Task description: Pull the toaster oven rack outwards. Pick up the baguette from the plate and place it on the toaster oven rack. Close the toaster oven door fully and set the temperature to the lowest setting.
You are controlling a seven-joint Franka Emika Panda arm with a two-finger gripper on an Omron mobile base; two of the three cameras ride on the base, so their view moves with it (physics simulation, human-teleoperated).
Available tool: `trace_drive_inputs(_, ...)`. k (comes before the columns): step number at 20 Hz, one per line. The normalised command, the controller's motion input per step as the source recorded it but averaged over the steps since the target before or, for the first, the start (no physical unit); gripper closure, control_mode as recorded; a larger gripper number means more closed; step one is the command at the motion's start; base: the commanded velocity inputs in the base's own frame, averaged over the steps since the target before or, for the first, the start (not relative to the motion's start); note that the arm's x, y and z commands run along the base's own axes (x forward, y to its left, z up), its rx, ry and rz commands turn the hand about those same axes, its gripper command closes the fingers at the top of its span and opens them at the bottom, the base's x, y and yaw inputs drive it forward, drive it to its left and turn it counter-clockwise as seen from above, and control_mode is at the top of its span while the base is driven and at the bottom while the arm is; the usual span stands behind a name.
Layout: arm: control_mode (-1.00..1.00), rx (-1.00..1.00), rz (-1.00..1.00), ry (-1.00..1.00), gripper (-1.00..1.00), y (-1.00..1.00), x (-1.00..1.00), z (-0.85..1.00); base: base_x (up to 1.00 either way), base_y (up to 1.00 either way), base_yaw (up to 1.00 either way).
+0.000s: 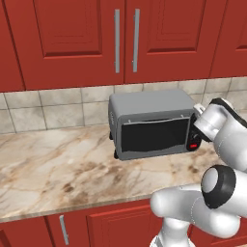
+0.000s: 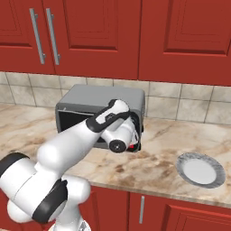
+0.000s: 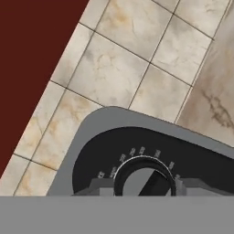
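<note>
The grey toaster oven (image 1: 149, 103) stands at the back of the counter, and its dark glass door (image 1: 154, 135) is closed flat against the front. My gripper (image 3: 145, 185) is pressed to the black control panel (image 3: 96, 155) at the oven's right end. Its fingers (image 3: 101, 185) flank a round black knob (image 3: 123, 176) ringed with dial marks, touching it on both sides. The red button (image 1: 193, 145) shows just below my hand. The pale round plate (image 2: 200, 169) lies bare on the counter to the right of the oven (image 2: 103, 97). The baguette and the rack are hidden.
Red wall cabinets (image 1: 116, 38) hang above the oven over a tiled backsplash (image 1: 58, 111). The marble counter (image 1: 58, 169) stretches to the left of the oven. My own forearm (image 2: 81, 133) crosses in front of the oven door in the right base view.
</note>
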Motion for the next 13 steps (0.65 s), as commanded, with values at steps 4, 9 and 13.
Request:
trace_drive_inputs(4,-1.0,-0.39,0.53,-0.19,1.0,0.01,0.5,0.0,0.0,0.0,0.0)
trace_drive_inputs(9,-1.0,-0.38,0.59,-0.14,1.0,0.0,0.54,0.0,0.0,0.0,0.0)
trace_drive_inputs(13,-1.0,-0.38,0.62,-0.03,1.0,0.0,0.57,0.0,0.0,0.0,0.0)
